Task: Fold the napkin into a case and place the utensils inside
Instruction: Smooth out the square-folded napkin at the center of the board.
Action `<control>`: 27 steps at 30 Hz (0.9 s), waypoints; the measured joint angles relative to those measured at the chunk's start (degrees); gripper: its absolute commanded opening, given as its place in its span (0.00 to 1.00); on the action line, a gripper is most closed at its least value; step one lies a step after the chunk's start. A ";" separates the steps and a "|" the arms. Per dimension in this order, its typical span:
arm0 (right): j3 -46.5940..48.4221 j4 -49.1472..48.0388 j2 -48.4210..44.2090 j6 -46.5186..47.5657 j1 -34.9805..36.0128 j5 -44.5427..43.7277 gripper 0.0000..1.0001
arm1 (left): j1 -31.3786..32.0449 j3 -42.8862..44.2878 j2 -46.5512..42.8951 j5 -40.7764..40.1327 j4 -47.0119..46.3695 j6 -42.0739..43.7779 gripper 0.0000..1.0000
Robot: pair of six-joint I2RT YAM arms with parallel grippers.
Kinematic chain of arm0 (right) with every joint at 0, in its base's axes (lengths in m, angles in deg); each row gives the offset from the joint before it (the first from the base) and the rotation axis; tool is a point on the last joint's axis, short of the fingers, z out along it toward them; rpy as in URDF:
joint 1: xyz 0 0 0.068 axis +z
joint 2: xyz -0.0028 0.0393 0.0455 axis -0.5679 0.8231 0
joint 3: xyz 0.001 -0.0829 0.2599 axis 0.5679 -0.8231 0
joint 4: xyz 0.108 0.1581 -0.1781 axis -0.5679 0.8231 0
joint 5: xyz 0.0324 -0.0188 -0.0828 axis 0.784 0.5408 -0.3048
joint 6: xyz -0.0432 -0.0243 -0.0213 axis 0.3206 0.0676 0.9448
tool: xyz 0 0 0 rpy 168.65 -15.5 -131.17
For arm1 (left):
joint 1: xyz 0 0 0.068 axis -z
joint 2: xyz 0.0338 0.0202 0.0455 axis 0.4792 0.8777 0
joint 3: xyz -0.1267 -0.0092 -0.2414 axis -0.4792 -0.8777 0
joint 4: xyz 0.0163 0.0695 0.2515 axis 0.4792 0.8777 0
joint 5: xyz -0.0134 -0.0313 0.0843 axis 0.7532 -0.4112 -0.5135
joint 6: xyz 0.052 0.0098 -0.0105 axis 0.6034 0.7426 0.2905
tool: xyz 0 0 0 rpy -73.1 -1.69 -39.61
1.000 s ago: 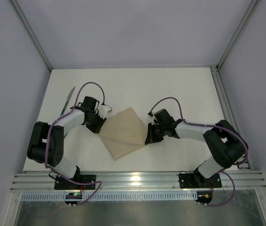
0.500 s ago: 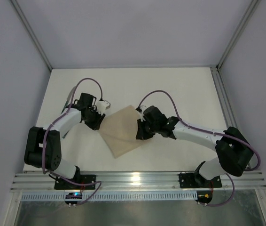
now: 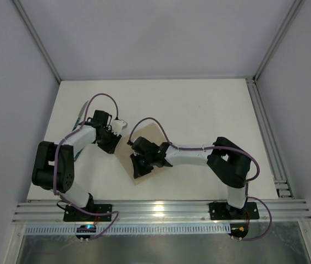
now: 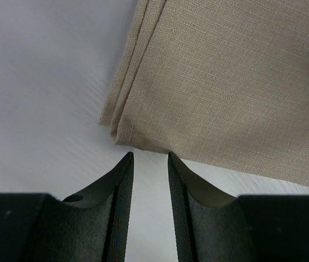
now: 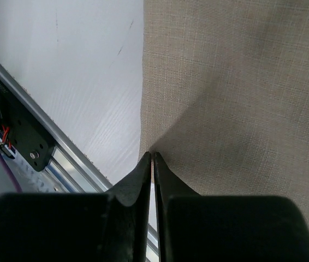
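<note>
Tightly shut, right tool (image 5: 152,156), empty at napkin (image 5: 242,82) edge

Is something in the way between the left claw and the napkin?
No. Only bare table lies between the left gripper and the napkin, whose folded corner sits just ahead of the open jaws.

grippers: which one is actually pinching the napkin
Neither: the right gripper's jaws are closed on nothing at the napkin edge. The left gripper has a gap between its jaws and holds nothing.
</note>
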 measured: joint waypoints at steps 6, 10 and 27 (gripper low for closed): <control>2.56 8.37 0.31 0.50 -0.35 0.00 0.09 | -0.02 0.09 2.21 -0.02 -0.94 0.00 0.34; 5.62 13.99 2.49 3.04 -0.33 0.20 0.09 | -0.02 0.46 2.64 -0.02 -1.33 0.00 0.34; 3.56 15.02 -6.05 8.68 -0.70 0.24 0.12 | -0.11 0.96 -8.02 7.80 3.41 -0.17 0.37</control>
